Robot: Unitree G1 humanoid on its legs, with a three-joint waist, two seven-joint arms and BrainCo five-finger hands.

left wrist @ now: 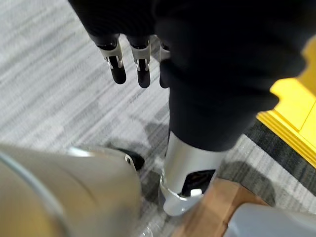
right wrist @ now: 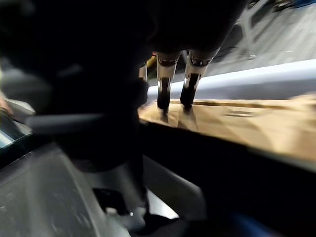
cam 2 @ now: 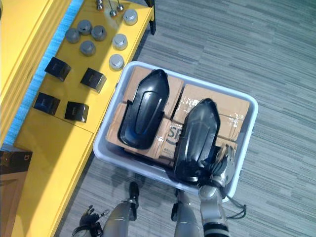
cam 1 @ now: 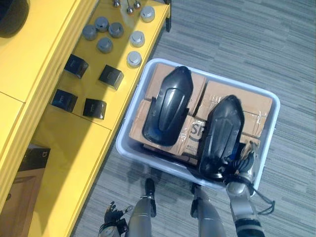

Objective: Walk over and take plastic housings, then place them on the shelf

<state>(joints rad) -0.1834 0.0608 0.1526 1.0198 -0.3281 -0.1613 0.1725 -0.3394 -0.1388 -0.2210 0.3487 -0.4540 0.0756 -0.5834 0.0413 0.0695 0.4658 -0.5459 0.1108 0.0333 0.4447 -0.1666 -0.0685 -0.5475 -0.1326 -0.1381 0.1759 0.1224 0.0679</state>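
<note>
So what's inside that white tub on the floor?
The left housing and right housing, both black plastic, lie on brown cardboard boxes in the tub. Anything under the boxes is covered.

Only a mostly covered scrap of dark print shows on one cardboard box (cam 1: 193,129), reading "SF".

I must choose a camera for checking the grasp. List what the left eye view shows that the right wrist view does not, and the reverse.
Left eye view, not the wrist view: the yellow shelf with grey round caps and small black boxes, the left plastic housing, the right housing's whole outline, and the left hand hanging low. Right wrist view, not the eye view: the fingertips of the right hand straight, pointing at a cardboard box. Both: the right hand, cardboard boxes, the pale bin.
</note>
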